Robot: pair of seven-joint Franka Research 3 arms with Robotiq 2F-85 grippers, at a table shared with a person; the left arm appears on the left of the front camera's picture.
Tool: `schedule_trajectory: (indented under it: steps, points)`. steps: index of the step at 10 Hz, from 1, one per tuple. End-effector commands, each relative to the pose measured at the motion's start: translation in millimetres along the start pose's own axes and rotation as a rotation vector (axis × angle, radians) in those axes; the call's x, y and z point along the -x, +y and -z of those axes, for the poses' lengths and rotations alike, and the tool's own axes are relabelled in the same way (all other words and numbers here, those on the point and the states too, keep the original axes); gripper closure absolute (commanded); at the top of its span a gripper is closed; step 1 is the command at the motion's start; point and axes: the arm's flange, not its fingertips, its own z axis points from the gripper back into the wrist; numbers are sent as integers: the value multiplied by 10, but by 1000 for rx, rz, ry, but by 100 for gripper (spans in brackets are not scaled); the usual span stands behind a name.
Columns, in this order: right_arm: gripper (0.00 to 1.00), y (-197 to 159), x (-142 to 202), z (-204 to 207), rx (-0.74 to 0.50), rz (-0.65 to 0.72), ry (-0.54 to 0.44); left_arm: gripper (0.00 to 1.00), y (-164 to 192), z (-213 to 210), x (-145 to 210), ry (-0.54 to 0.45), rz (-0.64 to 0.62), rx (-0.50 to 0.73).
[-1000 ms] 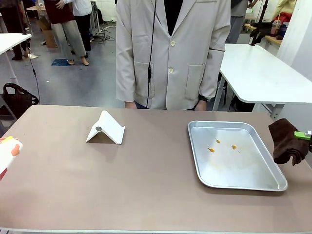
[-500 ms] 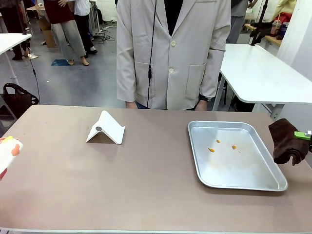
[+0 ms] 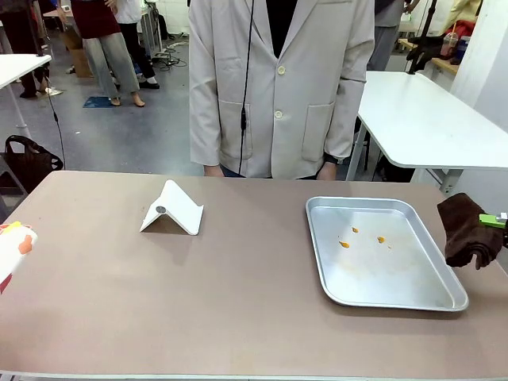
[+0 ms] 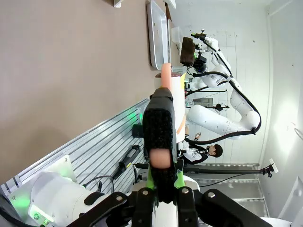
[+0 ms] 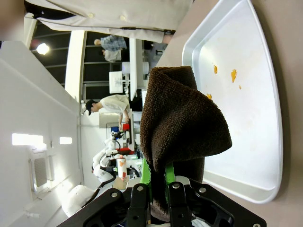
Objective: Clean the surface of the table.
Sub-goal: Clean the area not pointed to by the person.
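Front of the table (image 3: 238, 317) lies open; white stand (image 3: 172, 208) and tray (image 3: 397, 278) sit behind, gap probably passable.

Tabletop (image 3: 238, 317): matte brownish-taupe, pale edge. Tray (image 3: 397, 274): silver, small orange spots (image 3: 344, 244); cloth (image 3: 463, 230): dark brown. Stand (image 3: 176, 208): plain white; container (image 3: 12, 246): white, orange-red marks; coat (image 3: 317, 95): beige.

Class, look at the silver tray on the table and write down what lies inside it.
Inside the silver tray lie a few small orange bits near its middle; the rest is bare metal. The table under it is hidden.
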Motion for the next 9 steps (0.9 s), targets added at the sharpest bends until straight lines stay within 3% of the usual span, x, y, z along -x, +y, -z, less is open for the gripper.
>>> schedule_trajectory:
  steps: [1, 4, 5, 8, 9]
  points:
    - [87, 177, 26, 72, 151, -114, -3, 84, -42, 23, 27, 3, -2, 7]
    - [87, 694, -229, 563, 491, -319, 86, 84, -42, 23, 27, 3, -2, 7]
    - [87, 781, -321, 767, 543, -362, 90, 84, -42, 23, 27, 3, -2, 7]
    - [87, 843, -675, 1286, 771, -404, -6, 84, -42, 23, 27, 3, -2, 7]
    - [87, 796, -775, 1423, 824, -424, 9, 84, -42, 23, 27, 3, -2, 7]
